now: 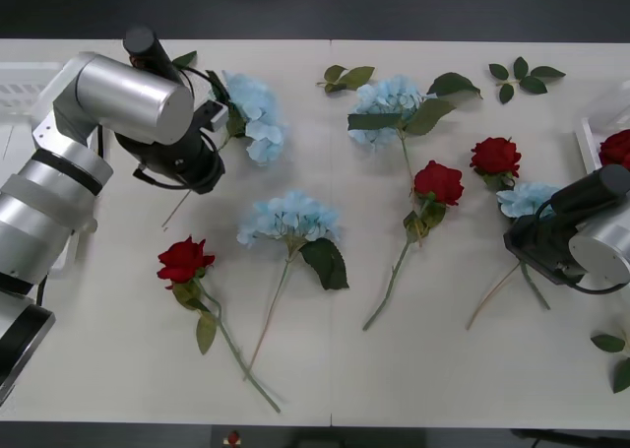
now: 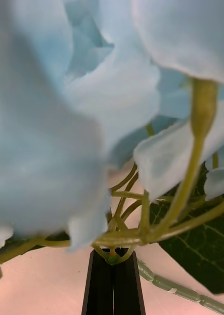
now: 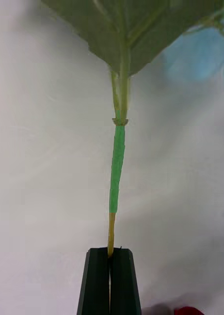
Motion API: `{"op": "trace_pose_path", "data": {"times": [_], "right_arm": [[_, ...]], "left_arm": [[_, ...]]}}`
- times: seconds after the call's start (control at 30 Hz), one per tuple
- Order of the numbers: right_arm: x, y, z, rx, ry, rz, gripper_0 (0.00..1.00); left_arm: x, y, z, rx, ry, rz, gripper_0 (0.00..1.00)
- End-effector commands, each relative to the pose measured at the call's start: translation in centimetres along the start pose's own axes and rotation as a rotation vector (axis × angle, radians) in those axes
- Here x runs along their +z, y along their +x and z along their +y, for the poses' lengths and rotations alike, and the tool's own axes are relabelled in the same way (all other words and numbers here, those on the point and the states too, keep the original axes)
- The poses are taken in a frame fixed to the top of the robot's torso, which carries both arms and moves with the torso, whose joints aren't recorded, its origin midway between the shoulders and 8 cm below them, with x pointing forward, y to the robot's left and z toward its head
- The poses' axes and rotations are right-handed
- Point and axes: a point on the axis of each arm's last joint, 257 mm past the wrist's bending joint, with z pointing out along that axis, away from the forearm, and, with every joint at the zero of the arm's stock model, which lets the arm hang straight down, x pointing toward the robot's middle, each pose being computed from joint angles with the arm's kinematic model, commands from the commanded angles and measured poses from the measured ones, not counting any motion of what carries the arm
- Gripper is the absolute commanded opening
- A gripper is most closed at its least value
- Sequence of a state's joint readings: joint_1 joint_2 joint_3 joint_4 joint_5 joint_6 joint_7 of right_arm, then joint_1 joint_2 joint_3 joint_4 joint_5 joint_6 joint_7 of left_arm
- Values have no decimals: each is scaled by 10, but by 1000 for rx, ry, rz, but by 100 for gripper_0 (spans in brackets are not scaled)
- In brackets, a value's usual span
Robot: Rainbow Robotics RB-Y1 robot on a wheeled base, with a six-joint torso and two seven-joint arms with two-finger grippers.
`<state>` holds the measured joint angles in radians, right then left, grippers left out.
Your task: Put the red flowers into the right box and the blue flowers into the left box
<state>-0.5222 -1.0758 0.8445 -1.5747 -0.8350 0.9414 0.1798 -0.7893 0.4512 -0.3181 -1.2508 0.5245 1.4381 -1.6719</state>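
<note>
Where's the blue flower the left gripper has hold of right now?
In the front view, the blue flower lies at the table's upper left, just right of the left arm; the left gripper is shut on its stem, near the left box.

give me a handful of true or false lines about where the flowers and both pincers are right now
1. The left pincer is shut on the stem of a blue flower. True.
2. The right pincer is shut on a red rose. False: it is shut on the stalks just under a blue flower head.
3. One red flower already lies in the right box. True.
4. Two red roses lie on the table's left half. False: one red flower lies there, beside a blue flower.
5. Two red flowers lie on the table's right half. True.
</note>
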Motion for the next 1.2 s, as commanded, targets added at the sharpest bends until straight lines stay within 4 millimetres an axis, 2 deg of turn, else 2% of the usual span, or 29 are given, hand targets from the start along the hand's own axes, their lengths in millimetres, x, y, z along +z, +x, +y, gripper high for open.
{"op": "trace_pose_path", "data": {"times": [0.03,0.2,0.4,0.5,0.53,0.77,0.93,1.0,1.1,1.2], "right_arm": [[-6,-17,15,-57,-35,-40,0],[-9,-22,25,-101,-59,-59,0],[-22,-35,37,-274,-75,-78,0],[-32,-43,42,-400,-82,-101,0],[-34,-44,44,-424,-84,-105,0],[-64,-55,73,-614,-189,-162,0],[-96,-71,97,-685,-271,-209,0],[-108,-71,107,-706,-314,-213,0],[-128,-68,128,-714,-405,-225,0],[-153,-65,160,-728,-529,-266,0]], "left_arm": [[-43,-37,12,69,-17,-83,0],[-69,-40,28,86,-4,-112,0],[-111,-39,51,68,8,-185,0],[-137,-31,80,78,-45,-256,0],[-140,-28,84,83,-54,-260,0],[-175,25,150,62,-152,-281,0],[-202,57,199,22,-217,-279,0],[-212,71,221,1,-255,-273,0],[-227,95,253,-27,-332,-254,0],[-241,116,284,-32,-425,-239,0]]}}
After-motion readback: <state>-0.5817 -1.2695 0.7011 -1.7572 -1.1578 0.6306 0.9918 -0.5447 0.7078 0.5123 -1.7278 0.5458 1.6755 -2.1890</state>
